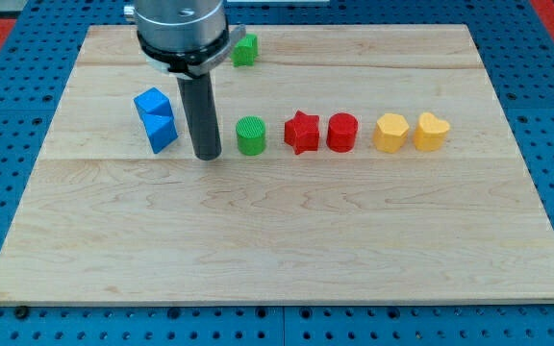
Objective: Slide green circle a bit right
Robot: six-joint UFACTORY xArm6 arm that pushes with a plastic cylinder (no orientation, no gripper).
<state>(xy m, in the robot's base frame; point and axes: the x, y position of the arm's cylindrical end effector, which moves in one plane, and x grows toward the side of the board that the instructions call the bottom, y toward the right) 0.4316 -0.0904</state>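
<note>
Here, my tip (208, 154) is seen on the wooden tabletop (277, 250), just left of the green circle (251, 135) and right of the blue block (155, 118). No pincer is fitted. Red star (302, 133), red cylinder (342, 133) and two yellow blocks (411, 132) are lined up rightward.
</note>
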